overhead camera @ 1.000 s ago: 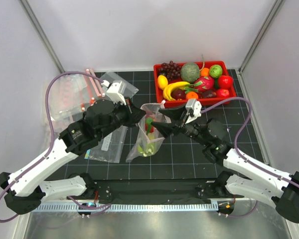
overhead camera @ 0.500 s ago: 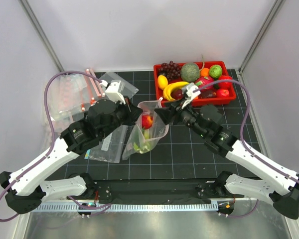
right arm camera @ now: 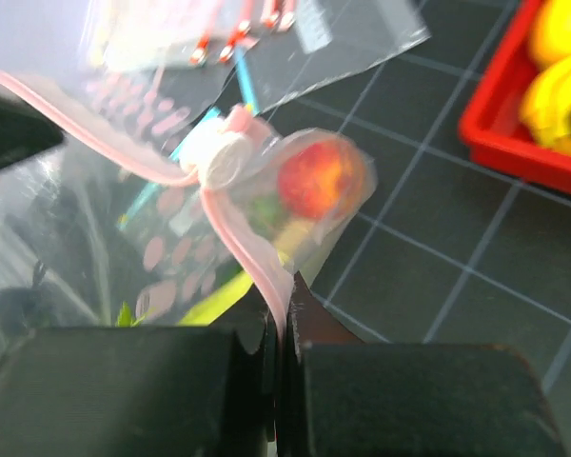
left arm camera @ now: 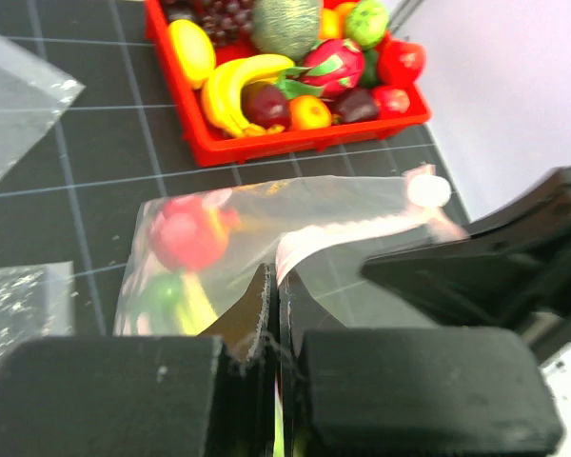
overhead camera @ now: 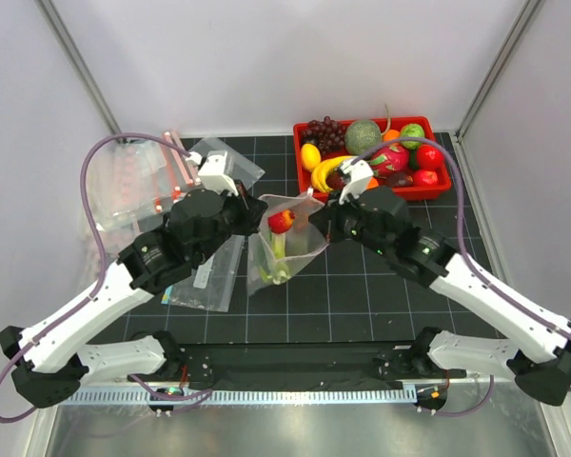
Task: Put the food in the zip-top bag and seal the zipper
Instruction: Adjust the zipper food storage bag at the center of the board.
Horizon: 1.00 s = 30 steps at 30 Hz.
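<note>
From above, the bag (overhead camera: 287, 246) is held up by its top edge between the two arms, just near-left of the red tray (overhead camera: 381, 195). An apple (overhead camera: 281, 221) sits high inside it and celery (overhead camera: 276, 268) lower down. Loose bags (overhead camera: 133, 181) lie on the mat to the left. This view places the left gripper (overhead camera: 258, 216) at the bag's left top corner and the right gripper (overhead camera: 321, 222) at its right top corner, but their bodies hide the fingertips.

The wrist views show the grips. In the left wrist view the two fingers are pressed together with no gap and pinch the bag's mouth edge. The pale zipper (left arm camera: 347, 231) runs right from them to a small white round piece (left arm camera: 428, 190), with the right gripper's dark body just beyond. In the right wrist view the fingers are likewise closed tight, nipping the pinkish strip. From there the strip curves up and left past the white piece toward the left gripper. The apple shows through the plastic just right of that piece, with green below it.

Whether the mouth is sealed along its whole length, I cannot tell.
</note>
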Tool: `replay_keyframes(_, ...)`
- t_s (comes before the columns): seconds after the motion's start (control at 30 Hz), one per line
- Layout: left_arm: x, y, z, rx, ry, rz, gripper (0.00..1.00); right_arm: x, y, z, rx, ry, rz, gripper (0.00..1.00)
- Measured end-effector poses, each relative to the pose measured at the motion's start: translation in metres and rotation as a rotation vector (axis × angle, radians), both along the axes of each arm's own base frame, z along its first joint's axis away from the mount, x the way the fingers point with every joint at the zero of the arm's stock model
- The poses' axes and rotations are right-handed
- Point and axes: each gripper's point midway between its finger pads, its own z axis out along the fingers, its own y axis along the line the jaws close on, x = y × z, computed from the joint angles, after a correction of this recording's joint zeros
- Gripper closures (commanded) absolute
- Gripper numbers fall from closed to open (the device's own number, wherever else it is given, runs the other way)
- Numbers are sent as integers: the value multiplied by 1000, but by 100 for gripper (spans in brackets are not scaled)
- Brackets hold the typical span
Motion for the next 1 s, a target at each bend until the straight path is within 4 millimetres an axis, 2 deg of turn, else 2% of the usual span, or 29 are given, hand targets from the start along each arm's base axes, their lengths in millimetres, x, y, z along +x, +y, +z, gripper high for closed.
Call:
replay_keyframes(0.07, 1, -9, 0, -16, 4, -25, 99, -1, -15, 18, -3, -34, -50, 99)
replay_keyframes(0.17, 4, -33, -14, -7, 43, -87, 100, -2, -35, 56, 21, -96, -107, 99)
replay_keyframes(0.23, 6, -47, -25, 2, 71, -123, 100, -4, -38, 83, 49, -129, -115, 99)
replay_keyframes(0.3, 5, -56, -29, 2, 81, -146, 100, -1, -31, 93, 56, -135, -104, 99)
replay_keyframes(0.4, 8, -37, -25, 25, 61, -78, 99, 10, -11, 81, 18, -110, -85, 99)
replay_keyframes(0.5, 8, 2, -6, 20, -1, 46, 100, 23, 18, 52, -21, -66, -43, 99)
replay_keyframes(0.6, -1, 42, 19, -17, -75, 146, 100, 27, 33, 24, -56, -26, -10, 98)
replay_keyframes(0.67, -5, 53, 28, -25, -108, 174, 99, 24, 40, 21, -49, -26, 19, 96)
replay_keyframes(0.73, -5, 54, 27, -4, -121, 189, 99, 22, 46, 24, -27, -47, 36, 96)
replay_keyframes(0.8, 5, 49, 17, 33, -122, 215, 100, 25, 48, 20, -8, -66, 33, 95)
replay_keyframes(0.9, 23, 34, -14, 151, -85, 237, 100, 32, 47, -2, -11, -67, 16, 93)
replay_keyframes(1.0, 40, 16, -60, 307, -26, 241, 100, 39, 46, -31, -54, -30, -1, 87)
